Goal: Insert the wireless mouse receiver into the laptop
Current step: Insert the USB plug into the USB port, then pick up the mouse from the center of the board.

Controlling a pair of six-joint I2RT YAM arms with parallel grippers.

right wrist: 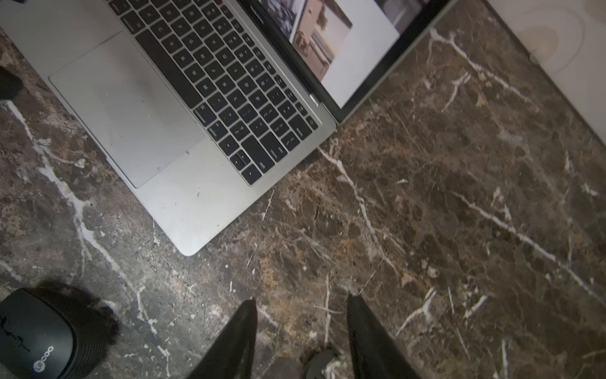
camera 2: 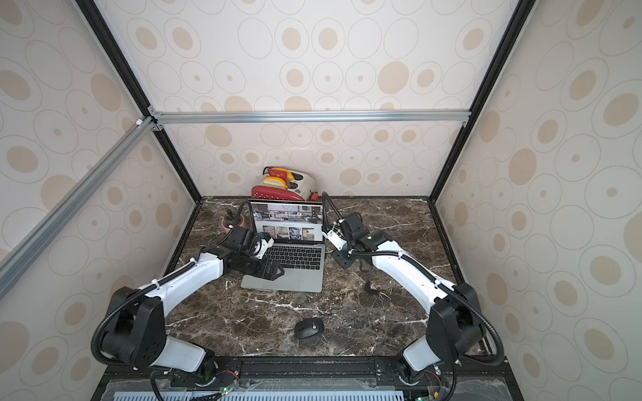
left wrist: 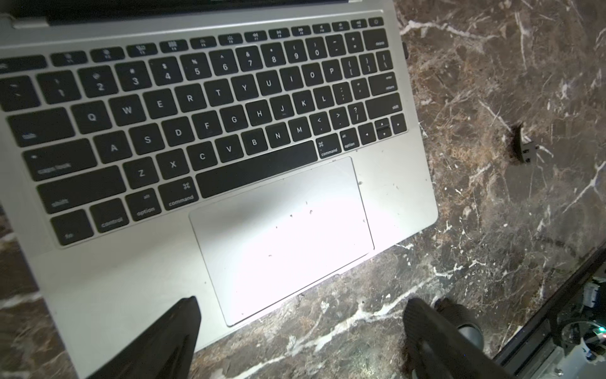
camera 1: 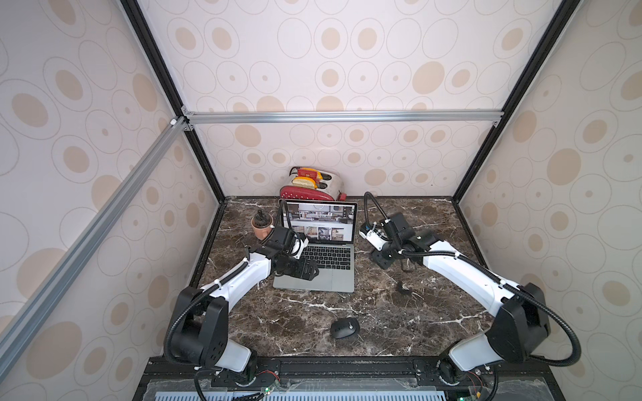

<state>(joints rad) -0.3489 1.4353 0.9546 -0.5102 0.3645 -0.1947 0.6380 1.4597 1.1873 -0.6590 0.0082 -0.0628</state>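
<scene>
1 tiny receiver (left wrist: 521, 144) lies near the parted, empty right claw (right wrist: 301, 300), likely light, rigid, slippery, best pinched by its black end; left claw (left wrist: 303, 299) gapes wide.

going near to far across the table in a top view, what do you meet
black mouse → laptop → red and white toaster. the plant pot and the small dark piece lie level with the laptop, so they are left out.
</scene>
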